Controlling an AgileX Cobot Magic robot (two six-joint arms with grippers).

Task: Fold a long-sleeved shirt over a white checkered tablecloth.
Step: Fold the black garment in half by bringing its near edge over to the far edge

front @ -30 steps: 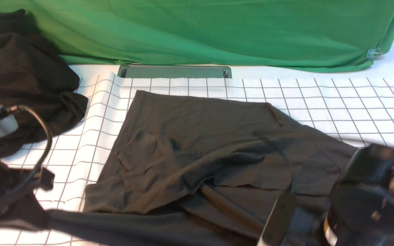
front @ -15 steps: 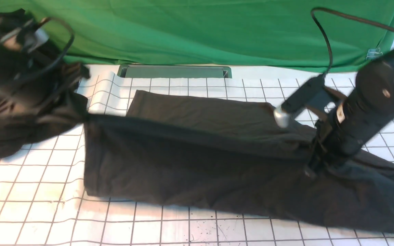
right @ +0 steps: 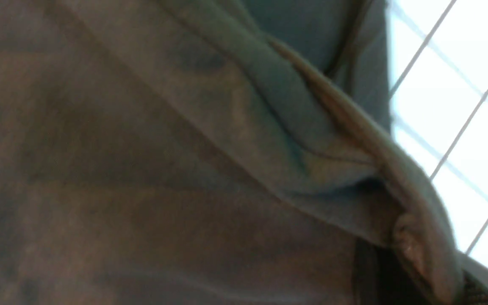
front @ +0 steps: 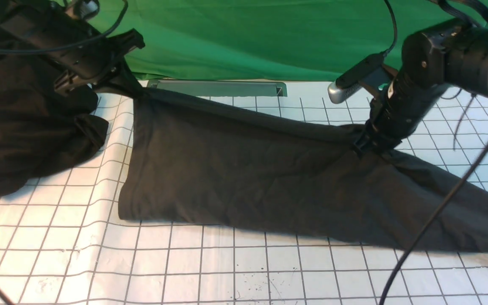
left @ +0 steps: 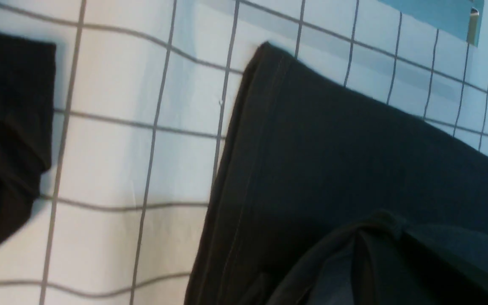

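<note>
Spreading wide under everything, the large white checkered tablecloth [front: 244, 271] with thin grey grid lines carries the dark charcoal long-sleeved knit shirt [front: 248, 169], stretched across its middle. The left pincer [front: 136, 91] is clamped on the shirt's far left corner, held above the cloth. The right pincer [front: 364, 146] pinches the raised far edge, further right.

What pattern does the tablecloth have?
The tablecloth is white with thin dark grid lines; best in front view.

Your front camera looks forward across the white checkered tablecloth [front: 227, 271]; both wrist cameras sit close over the long-sleeved shirt [front: 248, 169], which all views share.
</note>
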